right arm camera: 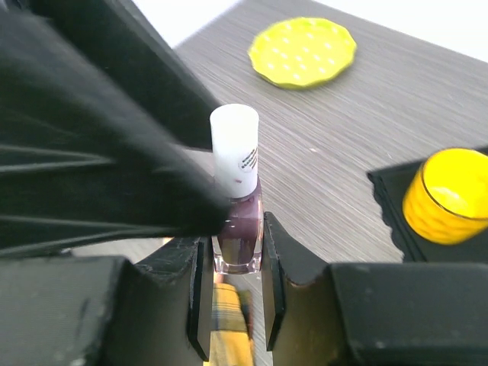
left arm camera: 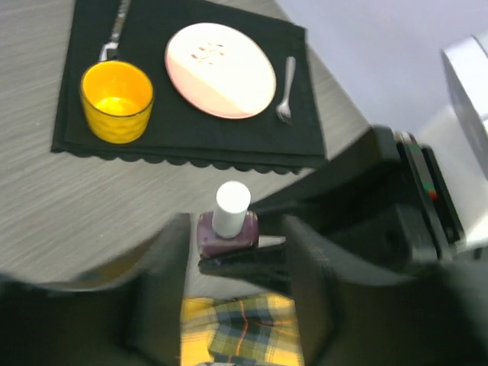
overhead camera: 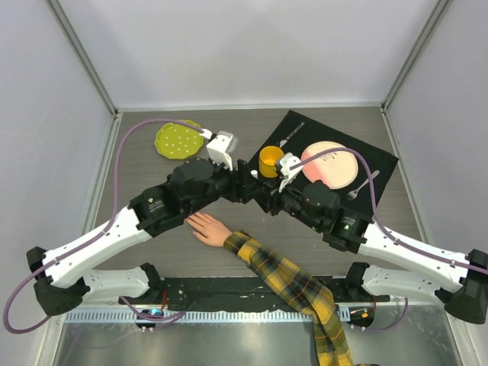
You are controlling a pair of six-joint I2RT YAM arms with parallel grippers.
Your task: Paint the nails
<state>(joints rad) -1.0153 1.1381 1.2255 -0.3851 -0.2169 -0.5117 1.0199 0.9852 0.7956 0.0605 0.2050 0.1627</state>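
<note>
Squeezing purple polish bottle (right arm camera: 238, 232) tight in right gripper (right arm camera: 232, 255). Left gripper (left arm camera: 236, 252) spread wide around bottle, gripping nothing. Pink hand (overhead camera: 204, 226) near bottle, seen only from above. Cap (right arm camera: 234, 145) writing unreadable.

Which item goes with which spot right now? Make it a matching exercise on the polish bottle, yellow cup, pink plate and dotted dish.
Things:
1. nail polish bottle
2. yellow cup
3. pink plate
4. dotted yellow dish

Places:
A. on the bare table, far left
B. clamped in the right gripper
C. on the black mat, beside the fork
D. on the black mat, beside the spoon

Pairs: 1-B, 2-D, 3-C, 4-A
</note>
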